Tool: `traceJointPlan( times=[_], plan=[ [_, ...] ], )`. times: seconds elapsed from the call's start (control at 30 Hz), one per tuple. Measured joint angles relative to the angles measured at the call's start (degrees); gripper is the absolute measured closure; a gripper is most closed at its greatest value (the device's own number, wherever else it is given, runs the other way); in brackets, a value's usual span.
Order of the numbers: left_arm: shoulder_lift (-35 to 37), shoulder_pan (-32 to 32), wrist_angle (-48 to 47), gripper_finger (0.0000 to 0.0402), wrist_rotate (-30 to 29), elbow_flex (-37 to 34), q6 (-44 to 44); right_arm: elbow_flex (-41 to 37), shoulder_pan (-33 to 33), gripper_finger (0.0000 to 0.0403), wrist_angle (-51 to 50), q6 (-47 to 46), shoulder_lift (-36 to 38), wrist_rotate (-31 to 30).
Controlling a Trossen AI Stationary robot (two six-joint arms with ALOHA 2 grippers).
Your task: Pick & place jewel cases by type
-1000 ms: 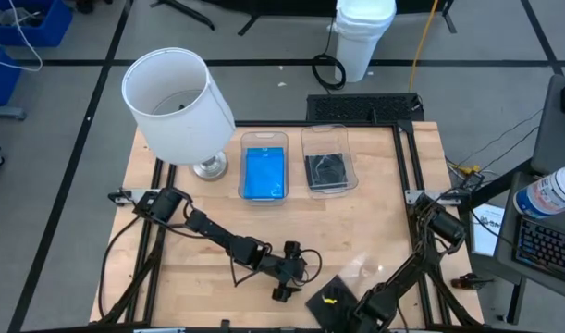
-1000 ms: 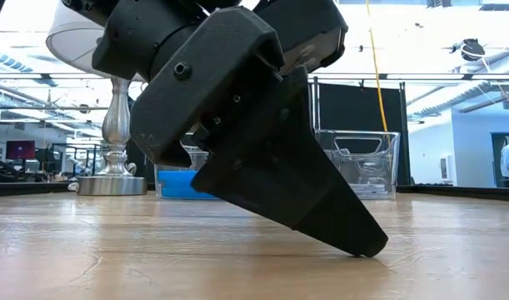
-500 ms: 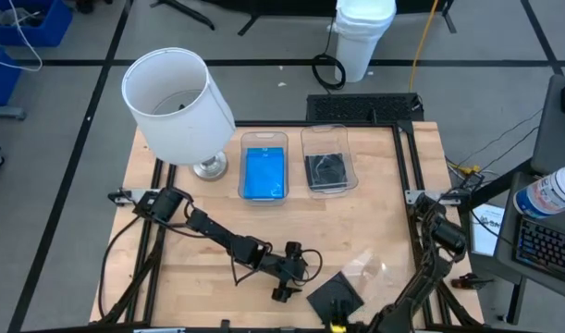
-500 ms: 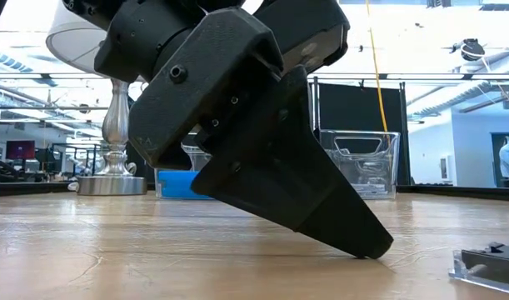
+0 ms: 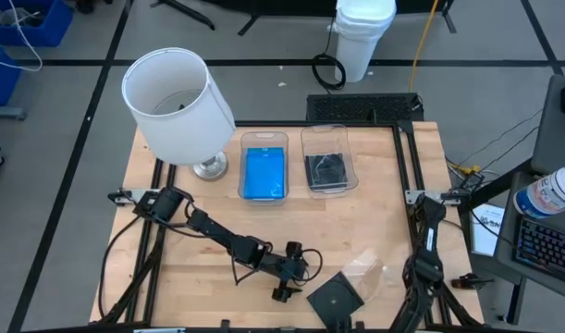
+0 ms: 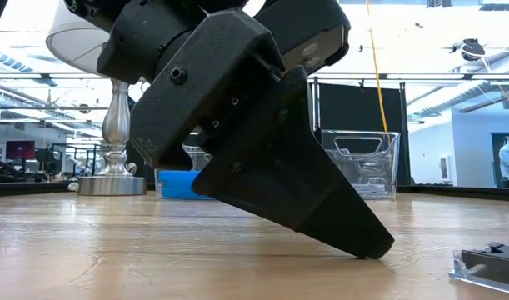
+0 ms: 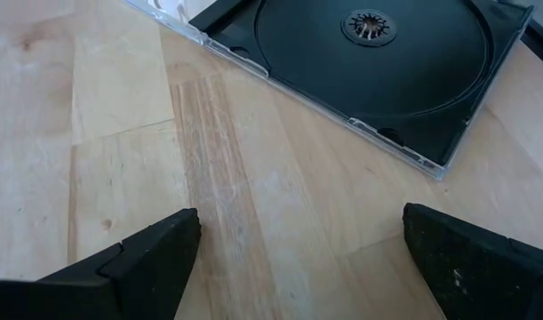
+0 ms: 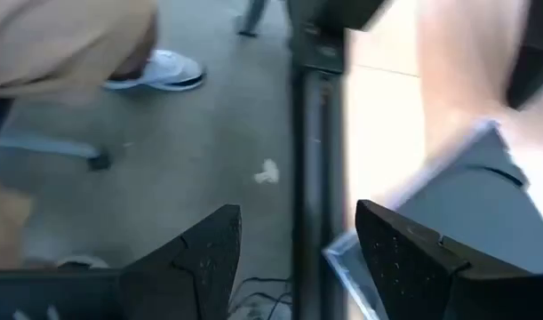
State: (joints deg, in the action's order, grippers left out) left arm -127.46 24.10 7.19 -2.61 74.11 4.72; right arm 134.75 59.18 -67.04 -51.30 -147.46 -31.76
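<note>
An open jewel case lies flat on the wood near the table's near edge, with its dark disc tray (image 5: 336, 298) (image 7: 369, 62) up and its clear lid (image 5: 367, 268) spread beside it. It also shows in the low view (image 6: 491, 267). My left gripper (image 5: 296, 271) (image 7: 298, 240) stands open just left of the case, fingertips low over bare wood. My right gripper (image 8: 298, 222) is open by the case's near corner, over the table's edge and the floor.
Two clear bins stand at the far middle, one with blue cases (image 5: 264, 173) and one with dark cases (image 5: 328, 169). A white-shaded lamp (image 5: 176, 106) stands at the far left. A person's shoe (image 8: 155, 71) shows on the floor beyond the table edge.
My right arm has drawn back from over the open jewel case toward the table's near edge, turning as it went. Its fingers have stayed open. The case, which the arm covered before, now lies bare on the wood.
</note>
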Motion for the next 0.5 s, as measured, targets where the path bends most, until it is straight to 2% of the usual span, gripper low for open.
traceJointPlan(
  times=[0.07,0.37,0.5],
  plan=[
    [0.0,0.0,0.2,0.0009,-0.2,0.0,0.3,-0.2,0.4,0.0188,-2.2,-1.8,-0.3,-1.4],
    [0.0,0.0,0.3,0.0009,-0.3,0.0,0.4,-0.5,0.9,0.0188,-8.8,-6.5,-0.2,-1.0],
    [0.0,0.0,0.3,0.0009,-0.3,0.0,0.5,-4.1,0.5,0.0188,-8.1,-6.5,-0.3,-0.8]
  ],
)
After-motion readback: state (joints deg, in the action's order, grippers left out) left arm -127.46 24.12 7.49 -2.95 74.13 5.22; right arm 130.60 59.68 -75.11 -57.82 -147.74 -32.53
